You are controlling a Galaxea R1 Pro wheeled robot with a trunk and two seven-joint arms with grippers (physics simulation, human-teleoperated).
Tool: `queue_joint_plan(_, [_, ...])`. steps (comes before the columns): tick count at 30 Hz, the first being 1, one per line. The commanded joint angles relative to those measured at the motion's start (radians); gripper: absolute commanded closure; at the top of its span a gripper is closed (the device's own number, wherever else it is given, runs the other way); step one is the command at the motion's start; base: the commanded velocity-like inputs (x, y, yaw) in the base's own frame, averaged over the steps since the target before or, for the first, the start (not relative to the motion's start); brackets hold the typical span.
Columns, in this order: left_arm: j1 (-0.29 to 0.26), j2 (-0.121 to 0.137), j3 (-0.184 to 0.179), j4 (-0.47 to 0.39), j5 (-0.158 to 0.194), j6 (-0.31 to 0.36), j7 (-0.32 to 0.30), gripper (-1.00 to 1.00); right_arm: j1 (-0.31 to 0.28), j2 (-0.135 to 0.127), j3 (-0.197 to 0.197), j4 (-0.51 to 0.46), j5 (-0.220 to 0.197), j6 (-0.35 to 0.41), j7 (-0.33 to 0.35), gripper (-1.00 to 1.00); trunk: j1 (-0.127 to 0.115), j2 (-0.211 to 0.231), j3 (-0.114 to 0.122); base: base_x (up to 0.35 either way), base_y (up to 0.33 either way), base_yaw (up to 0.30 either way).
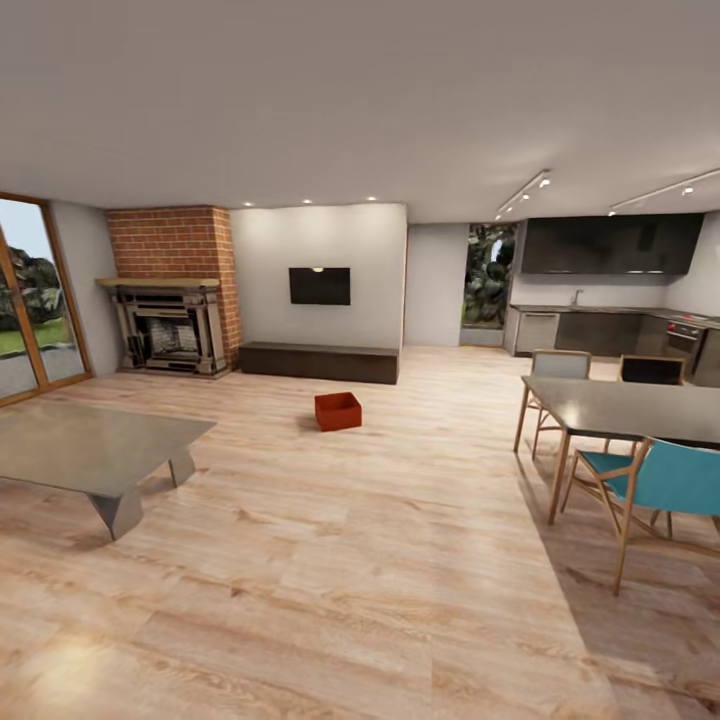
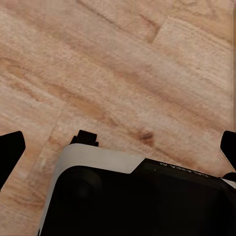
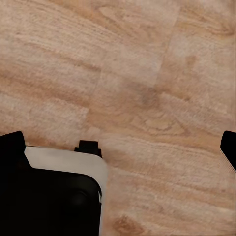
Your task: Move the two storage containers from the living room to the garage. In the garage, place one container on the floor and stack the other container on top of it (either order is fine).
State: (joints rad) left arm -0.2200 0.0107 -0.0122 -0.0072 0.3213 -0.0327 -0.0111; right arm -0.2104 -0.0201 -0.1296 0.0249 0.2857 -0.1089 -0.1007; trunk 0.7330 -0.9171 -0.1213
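I am in the living room, on its light wood plank floor (image 1: pixel 330 560). One orange-red open-topped storage container (image 1: pixel 338 410) sits on the planks some way ahead, in front of the TV wall and far beyond arm's reach. In the left wrist view my left gripper (image 2: pixel 118 150) is open, its dark fingertips (image 2: pixel 11 150) spread wide above the planks and my own white and black base (image 2: pixel 123 196). My right gripper (image 3: pixel 120 147) is open too and holds nothing, with its fingertips (image 3: pixel 12 145) spread over bare planks. The garage is out of view.
A grey coffee table (image 1: pixel 90 445) stands at the left. A dark dining table (image 1: pixel 620 405) with a teal chair (image 1: pixel 670 475) is at the right. A brick fireplace (image 1: pixel 170 320), a wall TV (image 1: pixel 320 285) and a low dark bench (image 1: pixel 320 362) line the far wall.
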Motion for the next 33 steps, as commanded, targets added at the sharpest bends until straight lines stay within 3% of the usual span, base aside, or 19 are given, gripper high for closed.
queue_joint_plan(1, [-0.001, 0.0, -0.002, 0.001, 0.005, -0.003, -0.001, -1.0, -0.001, 0.0, -0.008, 0.003, 0.01, -0.006, -0.004, -1.0, 0.001, -0.001, -0.001, 0.324, 0.0, 0.0])
queue_joint_plan(33, [-0.001, 0.005, -0.002, 0.001, 0.007, -0.003, -0.001, -1.0, -0.001, 0.006, -0.008, 0.004, 0.01, -0.006, -0.004, -1.0, 0.001, -0.001, -0.001, 0.324, 0.0, 0.0])
